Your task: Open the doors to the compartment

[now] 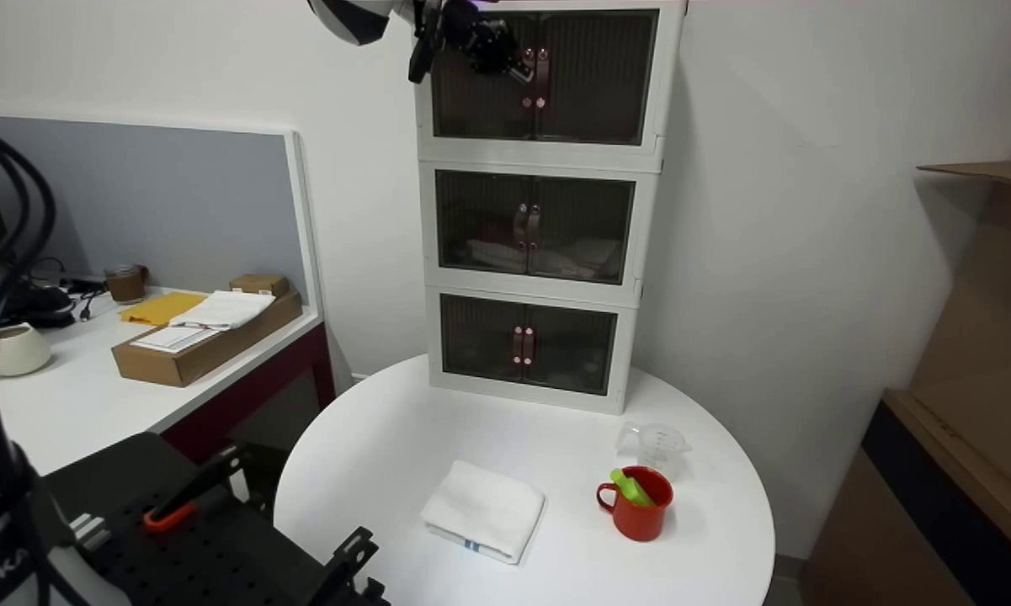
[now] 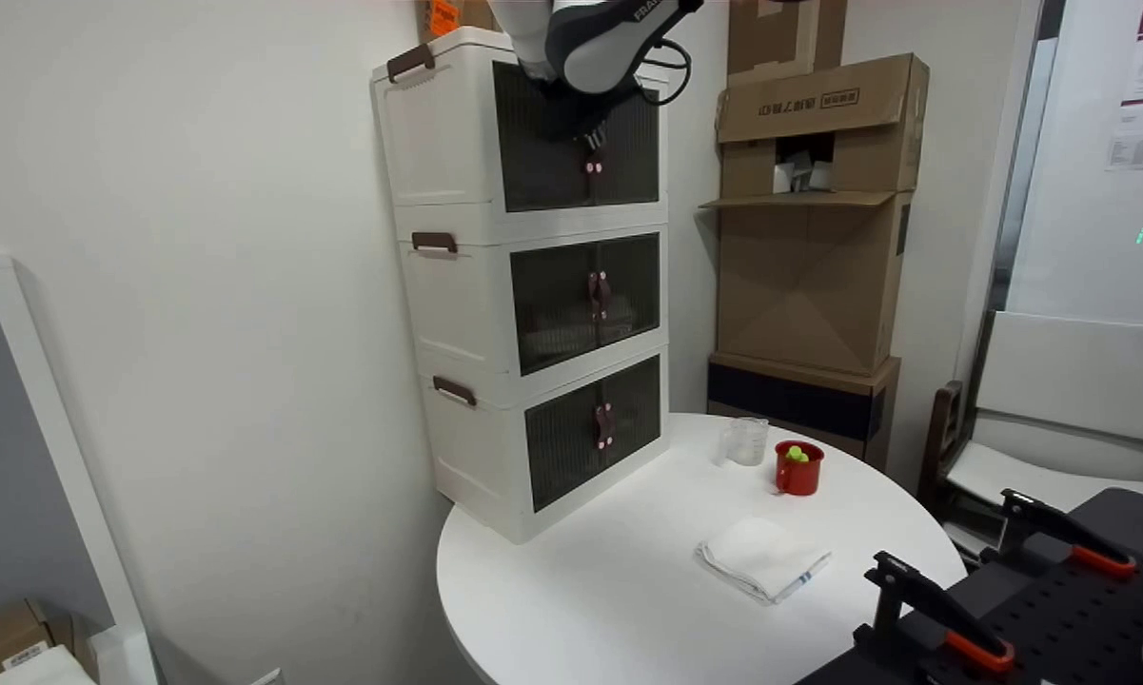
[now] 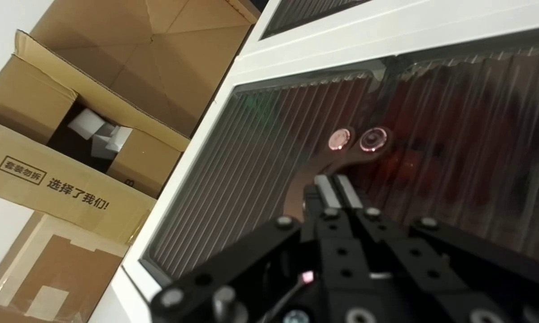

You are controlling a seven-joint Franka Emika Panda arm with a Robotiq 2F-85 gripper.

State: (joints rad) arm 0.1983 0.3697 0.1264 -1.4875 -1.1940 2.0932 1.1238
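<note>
The compartment (image 1: 672, 76) is the white-framed top tier of a stacked cabinet; its side shows in an exterior view (image 2: 438, 143). Its dark translucent doors (image 1: 598, 93) look shut in both exterior views. In the wrist view the ribbed door panels (image 3: 251, 157) meet near two pinkish knobs (image 3: 339, 139), with a brown strap handle (image 3: 293, 194) below them. My gripper (image 3: 339, 190) has its fingers nearly together, right at the handles. Whether a strap lies between the fingertips is not clear. In both exterior views the gripper (image 1: 522, 71) (image 2: 595, 141) covers part of the doors.
The middle tier (image 1: 534, 282) and bottom tier (image 1: 532, 400) have matching shut doors. The round white table (image 1: 362, 454) holds a red mug (image 1: 640, 513), a clear measuring cup (image 1: 662, 442) and a folded towel (image 1: 484, 509). Cardboard boxes (image 2: 818, 276) stand beside the cabinet.
</note>
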